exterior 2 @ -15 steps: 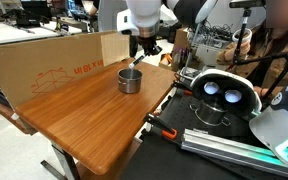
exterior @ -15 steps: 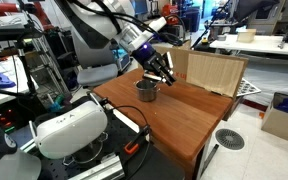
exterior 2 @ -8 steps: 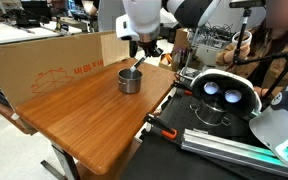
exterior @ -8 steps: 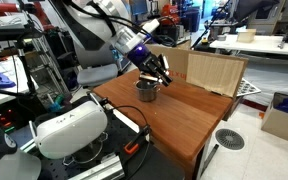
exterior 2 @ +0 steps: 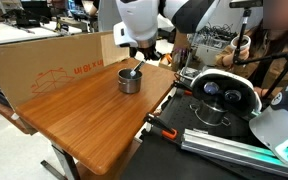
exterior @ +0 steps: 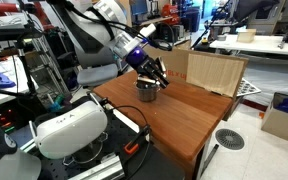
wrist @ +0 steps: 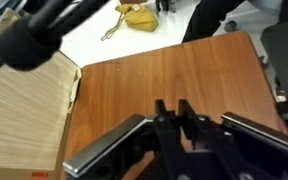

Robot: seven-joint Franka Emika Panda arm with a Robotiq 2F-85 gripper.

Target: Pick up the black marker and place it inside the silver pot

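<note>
The silver pot [exterior: 147, 91] [exterior 2: 130, 80] stands on the wooden table [exterior: 189, 115] [exterior 2: 94, 115] near its far edge. My gripper holds the black marker [exterior 2: 135, 68], its lower end inside the pot and its upper end over the rim. My gripper [exterior: 156, 72] [exterior 2: 142, 48] hovers just above and beside the pot, nearly closed. In the wrist view my gripper [wrist: 181, 125] shows fingers close together over bare wood; the pot and marker are out of view there.
A cardboard panel [exterior 2: 54, 60] [exterior: 212, 70] stands along one table edge. A white headset [exterior: 69, 125] [exterior 2: 224, 95] and cables lie off the table's side. A yellow object [wrist: 136, 15] lies beyond the table in the wrist view.
My gripper has moved slightly down near the pot. The marker has moved down into the pot with my gripper and the pot has not moved.
</note>
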